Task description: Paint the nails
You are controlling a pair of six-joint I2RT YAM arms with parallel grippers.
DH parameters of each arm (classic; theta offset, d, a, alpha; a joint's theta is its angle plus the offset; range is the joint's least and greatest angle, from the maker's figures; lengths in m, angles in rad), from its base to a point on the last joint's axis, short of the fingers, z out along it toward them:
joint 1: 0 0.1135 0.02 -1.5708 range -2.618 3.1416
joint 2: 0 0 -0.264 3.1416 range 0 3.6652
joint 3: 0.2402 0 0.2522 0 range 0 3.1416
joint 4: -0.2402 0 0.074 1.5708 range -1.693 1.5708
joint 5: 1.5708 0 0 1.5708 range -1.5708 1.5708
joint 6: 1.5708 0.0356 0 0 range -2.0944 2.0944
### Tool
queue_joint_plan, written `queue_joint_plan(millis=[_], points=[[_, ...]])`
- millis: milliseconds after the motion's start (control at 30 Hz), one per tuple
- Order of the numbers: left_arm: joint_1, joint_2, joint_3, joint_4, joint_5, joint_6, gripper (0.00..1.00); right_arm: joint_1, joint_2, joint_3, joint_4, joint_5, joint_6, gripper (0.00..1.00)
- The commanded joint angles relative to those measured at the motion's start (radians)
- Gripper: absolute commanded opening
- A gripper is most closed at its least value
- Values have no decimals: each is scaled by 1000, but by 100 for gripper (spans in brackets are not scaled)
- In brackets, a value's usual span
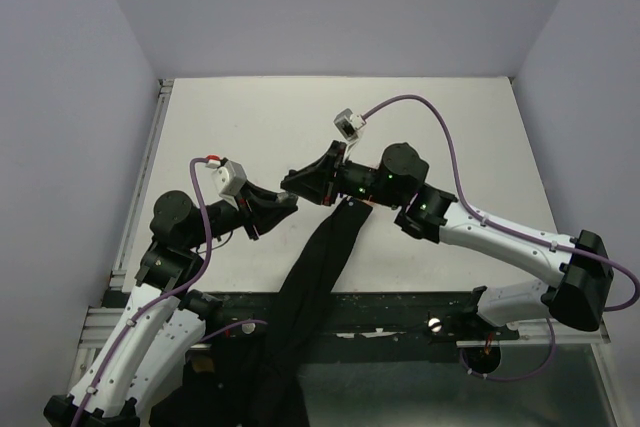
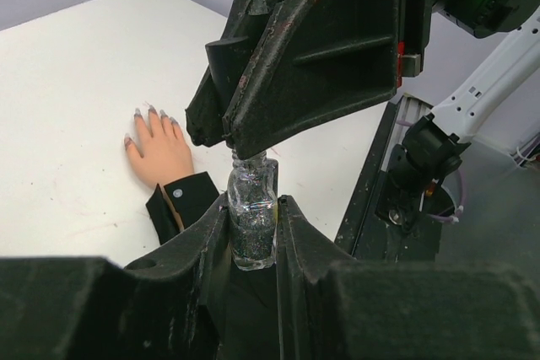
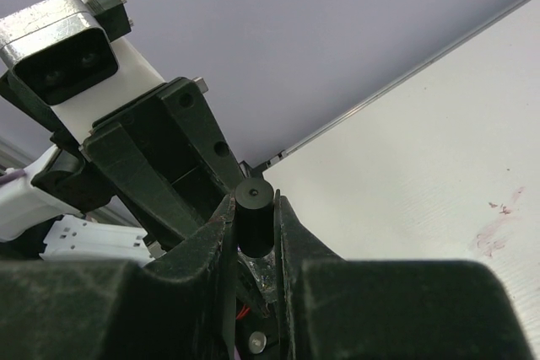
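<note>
On the white table [image 2: 67, 82], at the left of the left wrist view, you find the nails [image 2: 139, 115]: small greyish-purple tips on the spread fingers of a pale hand [image 2: 160, 151]. The hand lies flat with its palm down, and the fingers point away from the arms. A black sleeve [image 2: 181, 200] starts at the wrist and runs back to the near edge of the table, as the top view also shows.

Just beside the sleeve, and above it, is a small glass bottle [image 2: 251, 225] with glittery content. It stands upright. Your left gripper [image 2: 253, 208] is closed on its body from both sides.

At the neck of the bottle, your right gripper [image 3: 254, 221] comes level from the side, and its fingers are pressed narrowly on a black cap [image 3: 254, 196]. You can tell that the cap does not sit tight on the bottle. Both grippers meet to the left of the sleeve, well apart from the nails.
</note>
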Motion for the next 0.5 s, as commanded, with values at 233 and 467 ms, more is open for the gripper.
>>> queue_joint_plan(millis=[233, 467], points=[[-1, -25, 18, 20, -68, 13, 0, 36, -51, -73, 60, -50, -89, 1], [-3, -33, 12, 24, -82, 15, 0, 64, -37, -96, 52, -47, -139, 3]])
